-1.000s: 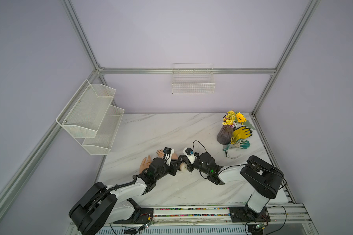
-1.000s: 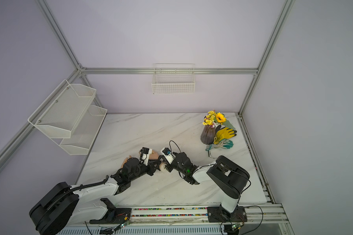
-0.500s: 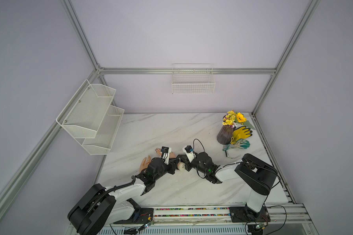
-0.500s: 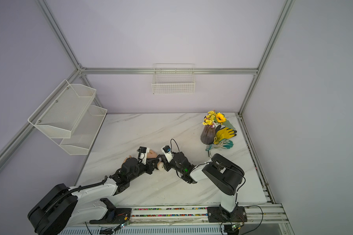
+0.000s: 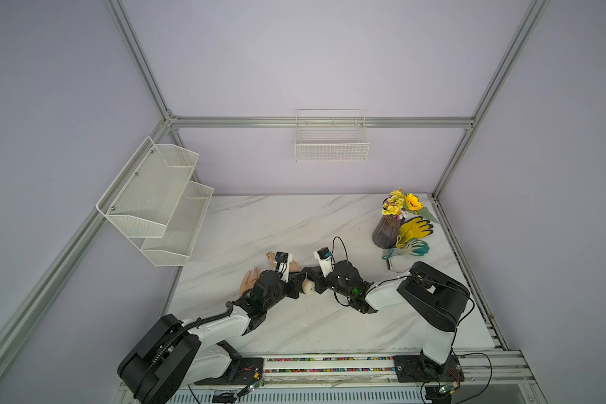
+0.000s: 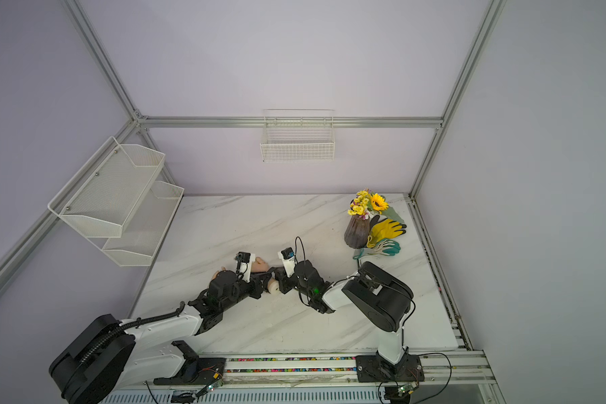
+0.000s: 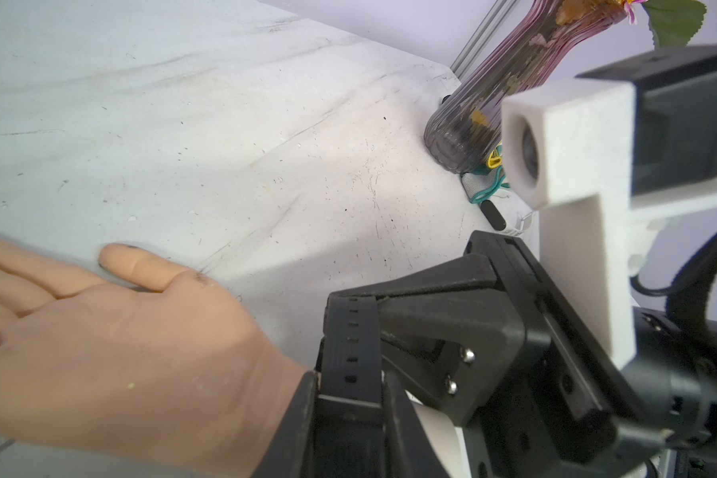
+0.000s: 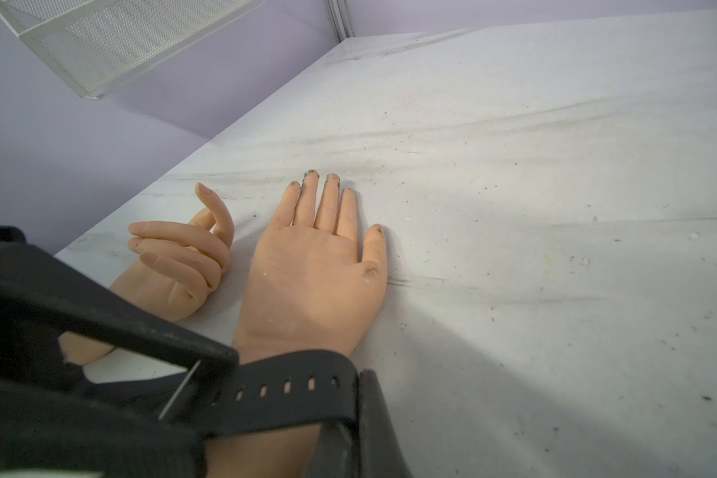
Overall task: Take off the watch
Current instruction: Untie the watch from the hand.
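Watch (image 8: 290,389) well inside table (image 5: 294,224) edges

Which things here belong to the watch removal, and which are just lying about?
In the job: watch, flat mannequin hand wearing it, left gripper, right gripper.

Lying about: curled mannequin hand, vase of flowers, yellow glove, teal gloves, wire basket, mesh shelf.

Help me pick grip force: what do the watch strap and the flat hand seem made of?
Watch strap: matte black, bent round, punched holes; likely rubber or silicone. Flat hand: smooth, skin-toned, moulded; probably vinyl or silicone, unclear which.
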Controlling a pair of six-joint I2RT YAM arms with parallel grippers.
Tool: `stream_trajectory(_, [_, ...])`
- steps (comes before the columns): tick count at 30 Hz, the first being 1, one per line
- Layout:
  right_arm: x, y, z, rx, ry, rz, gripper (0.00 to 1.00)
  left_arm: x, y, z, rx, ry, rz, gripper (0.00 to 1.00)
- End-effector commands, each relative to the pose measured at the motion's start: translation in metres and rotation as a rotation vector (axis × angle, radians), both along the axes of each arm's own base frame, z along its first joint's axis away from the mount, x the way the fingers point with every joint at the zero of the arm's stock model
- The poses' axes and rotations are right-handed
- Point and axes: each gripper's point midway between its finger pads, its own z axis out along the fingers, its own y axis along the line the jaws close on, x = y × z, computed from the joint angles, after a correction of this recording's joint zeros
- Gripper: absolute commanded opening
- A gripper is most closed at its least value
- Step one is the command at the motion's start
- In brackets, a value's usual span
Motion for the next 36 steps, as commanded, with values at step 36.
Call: stream_trajectory(36, [0.076,-0.12,-0.013,0.068,0.215,-0.503,0.0,-0.009,-0.001,-0.017,-0.012,0.064,-0.018,0.14])
